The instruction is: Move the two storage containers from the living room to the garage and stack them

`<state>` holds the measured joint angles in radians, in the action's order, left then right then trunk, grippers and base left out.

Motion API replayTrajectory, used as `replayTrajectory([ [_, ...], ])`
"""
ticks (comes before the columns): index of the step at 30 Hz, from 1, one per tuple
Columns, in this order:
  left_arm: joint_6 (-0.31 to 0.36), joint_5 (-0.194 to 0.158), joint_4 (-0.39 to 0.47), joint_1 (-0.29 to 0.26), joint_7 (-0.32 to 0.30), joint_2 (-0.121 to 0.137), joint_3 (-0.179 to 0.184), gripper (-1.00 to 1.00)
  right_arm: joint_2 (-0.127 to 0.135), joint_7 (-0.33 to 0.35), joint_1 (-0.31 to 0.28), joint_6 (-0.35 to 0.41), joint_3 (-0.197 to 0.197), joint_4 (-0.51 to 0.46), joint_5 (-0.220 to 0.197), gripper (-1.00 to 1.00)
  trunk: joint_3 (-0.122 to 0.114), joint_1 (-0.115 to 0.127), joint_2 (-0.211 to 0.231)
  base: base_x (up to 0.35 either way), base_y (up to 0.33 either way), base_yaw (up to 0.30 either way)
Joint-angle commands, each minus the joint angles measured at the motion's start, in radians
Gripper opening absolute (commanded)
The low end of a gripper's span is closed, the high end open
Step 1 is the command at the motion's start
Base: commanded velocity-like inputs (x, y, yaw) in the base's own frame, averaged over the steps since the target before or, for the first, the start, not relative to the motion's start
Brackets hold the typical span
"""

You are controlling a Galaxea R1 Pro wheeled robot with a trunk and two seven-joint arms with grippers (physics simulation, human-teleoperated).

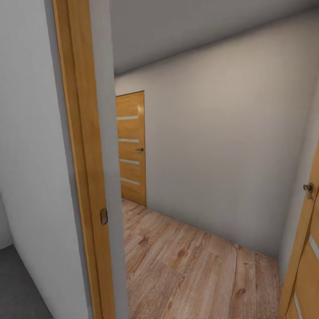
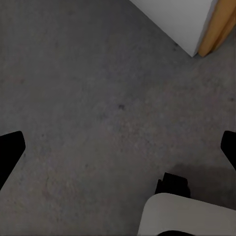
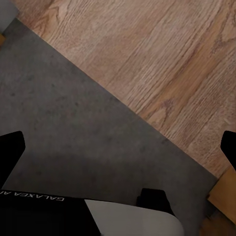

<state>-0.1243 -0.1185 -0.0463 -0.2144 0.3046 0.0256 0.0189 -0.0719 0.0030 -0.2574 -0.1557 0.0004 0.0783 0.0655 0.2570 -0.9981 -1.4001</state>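
The two storage containers are out of view. I stand at a doorway between the dark-grey concrete floor [image 2: 98, 98] and a hallway with light wood planks [image 1: 186, 266]. In the left wrist view, my left gripper [image 2: 120, 145] is open over bare concrete, its black fingertips [image 2: 11, 147] wide apart with nothing between them. My right gripper [image 3: 120, 145] is open too, over the line where concrete [image 3: 73, 137] meets the wood planks [image 3: 162, 59]. It holds nothing.
A wooden door frame [image 1: 86, 168] stands close on my left, with a white wall [image 1: 31, 155] beside it. An open wooden door [image 1: 305, 261] with a lever handle is at the right edge. A closed wooden door [image 1: 131, 146] stands at the hallway's far end. The robot's white base [image 2: 187, 216] shows below.
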Motion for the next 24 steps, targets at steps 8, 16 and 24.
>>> replayTrajectory([
  [8,-0.009,-0.01,-0.004,-0.002,-0.001,-0.001,0.003,1.0,0.001,0.0,-0.002,-0.007,-0.001,0.004,0.007,1.0,0.014,0.0,-0.001,0.0,0.0,0.0],
  [16,-0.009,-0.01,-0.004,-0.002,-0.001,-0.002,0.003,1.0,0.001,0.0,-0.002,-0.007,-0.001,0.004,0.007,1.0,0.026,0.0,-0.001,0.0,0.0,0.0],
  [24,-0.009,-0.01,-0.004,-0.002,-0.001,-0.003,0.003,1.0,0.001,0.0,-0.002,-0.007,-0.001,0.005,0.007,1.0,0.036,0.0,-0.001,0.04,0.0,-0.129],
])
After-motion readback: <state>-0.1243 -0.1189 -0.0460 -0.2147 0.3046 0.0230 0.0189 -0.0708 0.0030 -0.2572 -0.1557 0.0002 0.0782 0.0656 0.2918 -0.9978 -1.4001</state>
